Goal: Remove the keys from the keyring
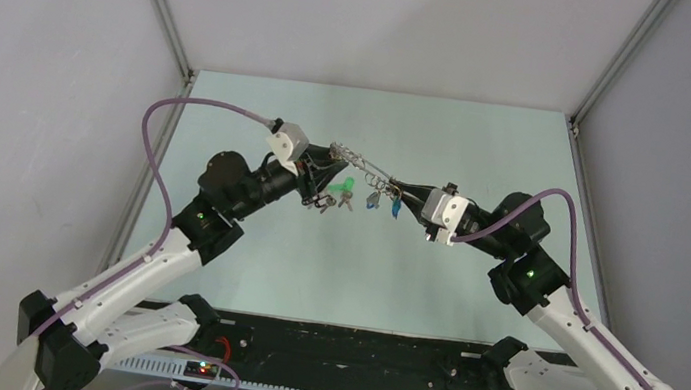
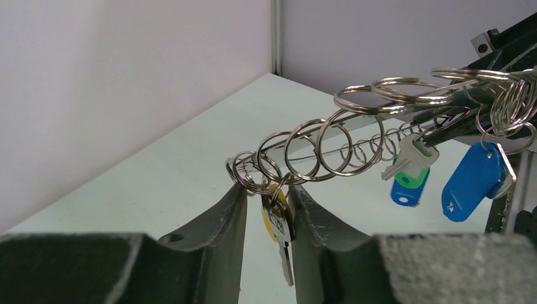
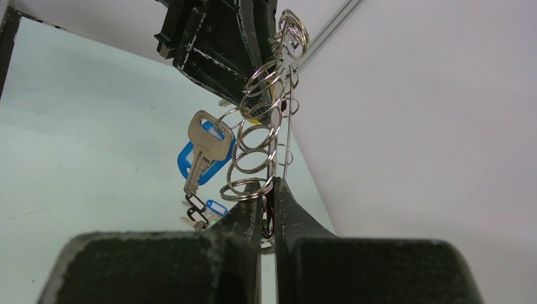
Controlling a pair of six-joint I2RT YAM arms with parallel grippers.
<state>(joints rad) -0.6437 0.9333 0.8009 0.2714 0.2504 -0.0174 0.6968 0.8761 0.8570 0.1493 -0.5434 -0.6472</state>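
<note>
1. The right gripper [image 3: 268, 190] was pinched shut on the keyring [image 3: 256, 142], which hung taut in the air between both arms above the table [image 1: 342, 265]. Under a pull, the thin wire could have slipped from that grip.
2. The left gripper [image 2: 269, 196] flanked a yellow-tagged key [image 2: 277, 218]. Whether it clamped the key was unclear, and it might have snagged neighbouring rings.
3. The keyring looked like a wire loop threaded with many split rings.
4. A blue-tagged key [image 2: 473, 180] and a silver key [image 2: 410, 158] dangled from it.
</note>
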